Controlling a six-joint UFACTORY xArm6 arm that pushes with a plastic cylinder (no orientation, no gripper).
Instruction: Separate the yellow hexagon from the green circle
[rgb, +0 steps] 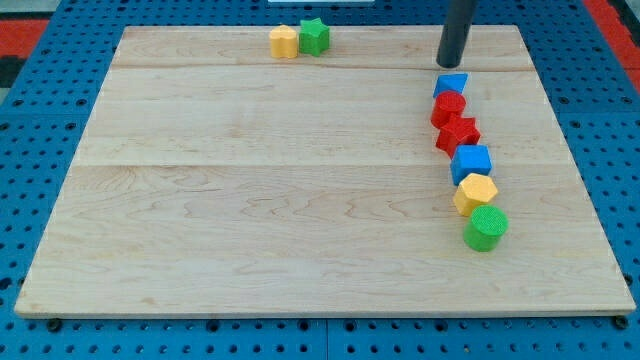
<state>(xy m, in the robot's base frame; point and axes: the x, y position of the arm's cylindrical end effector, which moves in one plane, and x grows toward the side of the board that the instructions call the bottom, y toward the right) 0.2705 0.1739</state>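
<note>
The yellow hexagon (475, 193) lies at the view's right, touching the green circle (486, 227) just below it. They end a column of touching blocks: a blue block (451, 86) at the top, two red blocks (449, 108) (458, 133), then a blue cube (471, 161) right above the yellow hexagon. My tip (450, 64) stands on the board just above the top blue block, well above the yellow hexagon and the green circle.
A yellow block (284, 42) and a green star (314, 36) touch each other near the top edge, left of centre. The wooden board (250, 200) rests on a blue pegboard surface.
</note>
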